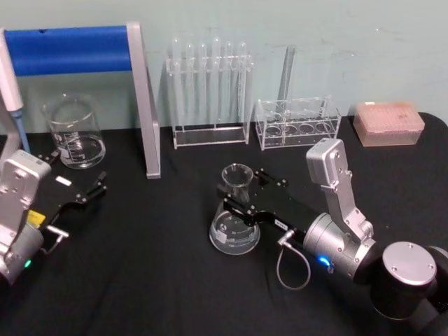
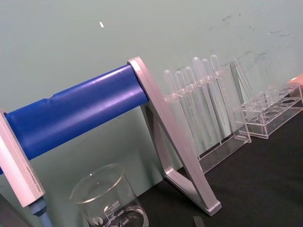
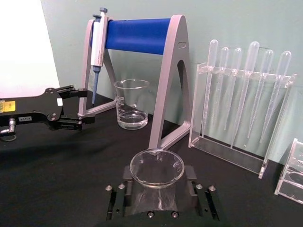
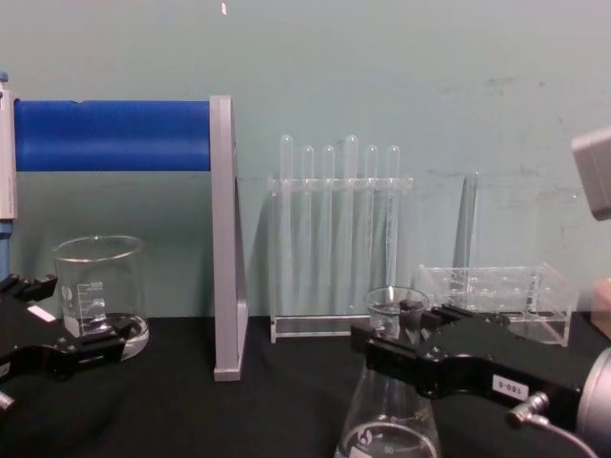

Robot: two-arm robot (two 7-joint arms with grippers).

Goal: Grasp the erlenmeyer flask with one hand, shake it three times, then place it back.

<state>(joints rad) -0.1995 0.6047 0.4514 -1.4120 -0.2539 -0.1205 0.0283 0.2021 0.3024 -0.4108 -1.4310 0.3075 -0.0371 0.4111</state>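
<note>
**Flask neck between the jaws: slip and collision risks**

The right gripper (image 1: 241, 198) has its jaws on either side of the erlenmeyer flask's (image 1: 235, 222) neck, just under the flared rim; whether the pads press the glass or sit a hair off, I cannot tell. The flask stands upright on the black table (image 1: 161, 280), its wide base below the jaws.

Smooth glass against flat jaws is a slippery pairing. If the hold is loose, a hard shake could let the neck slide down or twist out. Beyond the fingertips stand the test tube rack (image 1: 208, 94) and the blue-barred stand (image 1: 143, 105); a wide swing forward could strike them. The left gripper (image 1: 87, 190) is parked well apart, jaws open, near the beaker (image 1: 73, 131).
</note>
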